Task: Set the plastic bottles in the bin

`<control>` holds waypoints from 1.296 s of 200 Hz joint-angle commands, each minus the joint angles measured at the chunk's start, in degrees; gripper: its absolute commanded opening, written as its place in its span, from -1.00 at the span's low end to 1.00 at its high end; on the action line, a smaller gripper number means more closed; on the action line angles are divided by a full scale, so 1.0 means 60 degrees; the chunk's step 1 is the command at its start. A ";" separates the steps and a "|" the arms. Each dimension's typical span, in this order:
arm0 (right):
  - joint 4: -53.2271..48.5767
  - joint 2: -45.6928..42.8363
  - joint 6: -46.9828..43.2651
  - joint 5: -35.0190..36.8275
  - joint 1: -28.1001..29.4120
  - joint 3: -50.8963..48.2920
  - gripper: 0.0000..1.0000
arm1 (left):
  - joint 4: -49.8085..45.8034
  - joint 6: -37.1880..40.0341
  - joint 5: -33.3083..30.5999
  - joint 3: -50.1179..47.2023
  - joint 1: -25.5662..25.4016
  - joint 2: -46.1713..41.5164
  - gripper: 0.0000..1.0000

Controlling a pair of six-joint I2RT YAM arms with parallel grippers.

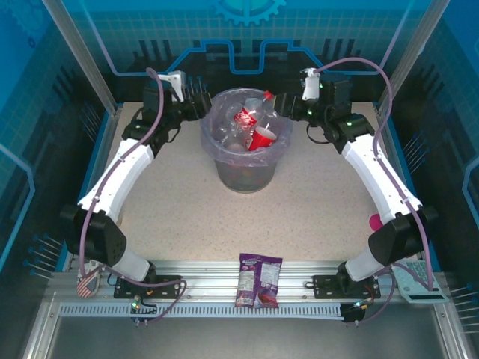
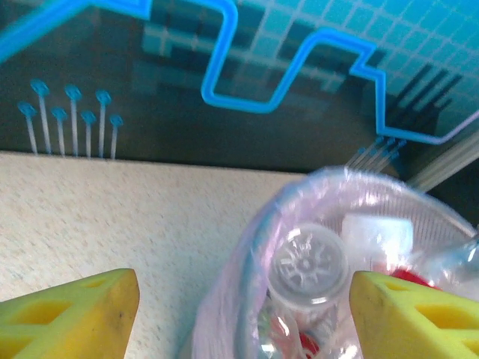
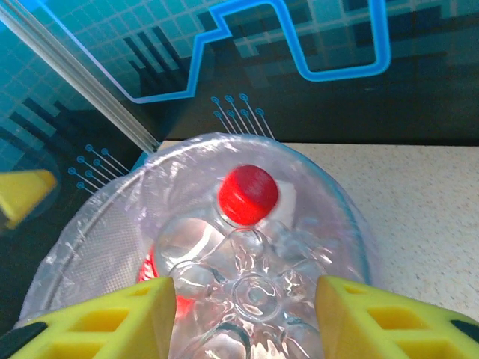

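The bin (image 1: 243, 176), a round grey bucket lined with a lilac bag, stands at the back middle of the table, heaped with plastic bottles (image 1: 251, 131). My right gripper (image 1: 288, 103) hangs at its right rim. In the right wrist view the yellow fingers (image 3: 112, 318) stand apart on either side of a clear bottle's base (image 3: 254, 288). Its red cap (image 3: 248, 194) points away over the bag (image 3: 97, 224). The bottle lies between the fingertips, on the heap. My left gripper (image 1: 196, 105) is open at the left rim (image 2: 247, 247), above another clear bottle's base (image 2: 308, 263).
A flat purple snack packet (image 1: 258, 280) lies on the front rail between the arm bases. A grey keypad device (image 1: 419, 284) sits at the front right. Blue panels wall the back and both sides.
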 commanded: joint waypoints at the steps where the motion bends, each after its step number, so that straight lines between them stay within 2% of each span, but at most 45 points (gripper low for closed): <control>1: -0.0249 0.0423 -0.0129 -0.0242 0.0404 0.0335 0.05 | 0.0303 -0.0519 0.0626 -0.0400 -0.0078 0.0341 0.48; 58: -0.0308 0.0872 0.0015 -0.0553 0.0516 0.0359 0.06 | 0.0681 -0.0805 0.1195 -0.0517 -0.0214 0.0474 0.45; 86: -0.0586 0.0509 -0.0238 -0.0310 0.0476 0.0429 0.19 | 0.0488 -0.0558 0.1025 -0.0170 -0.0199 0.0180 0.47; 128: -0.1178 -0.0102 -0.0653 -0.0112 0.0304 0.0746 0.37 | -0.0235 0.0206 0.0537 0.0573 -0.0177 -0.0240 0.58; 164: -0.1502 -0.0792 -0.0894 0.0092 -0.0079 0.0536 0.46 | -0.0449 0.0597 0.0141 0.0320 -0.0033 -0.0907 0.77; 189: -0.1599 -0.1523 -0.0939 0.0214 -0.0657 -0.0163 0.57 | -0.0497 0.0923 -0.0435 -0.0497 0.0171 -0.1706 0.97; 215: -0.1591 -0.2380 -0.0961 0.0647 -0.1340 -0.1548 1.00 | -0.0138 0.1275 -0.1635 -0.2255 0.0335 -0.2787 0.98; 259: -0.0675 -0.3721 -0.1139 0.1606 -0.2194 -0.4895 0.99 | 0.1264 0.1518 -0.4095 -0.5682 0.0613 -0.4260 0.98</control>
